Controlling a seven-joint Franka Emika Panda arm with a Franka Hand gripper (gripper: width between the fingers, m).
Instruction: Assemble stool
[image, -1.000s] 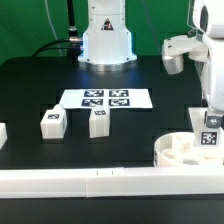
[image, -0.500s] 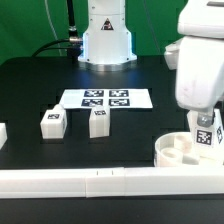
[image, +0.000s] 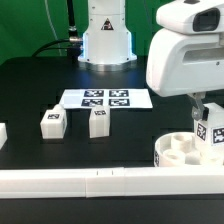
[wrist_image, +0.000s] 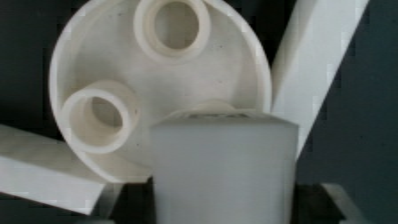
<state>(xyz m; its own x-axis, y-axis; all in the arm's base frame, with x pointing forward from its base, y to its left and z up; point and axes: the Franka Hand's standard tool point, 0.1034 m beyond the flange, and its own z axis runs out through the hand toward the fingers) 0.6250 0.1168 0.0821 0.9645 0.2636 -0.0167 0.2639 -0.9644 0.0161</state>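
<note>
Holding one leg (image: 213, 138) upright in the end effector (image: 208, 122), fingers closed on its sides. Leg standing in a socket of the seat (image: 178, 152), near the counter (image: 30, 85) edge on the exterior view's right, just beside the border rail (image: 100, 181). Already inserted, being screwed in. Next: keep turning it in its socket (wrist_image: 103, 120), keep vertical, then let go. Avoid shoving the seat. Ignore spare leg (image: 52, 122) and second spare leg (image: 98, 122), well apart by the marker board (image: 105, 99)
</note>
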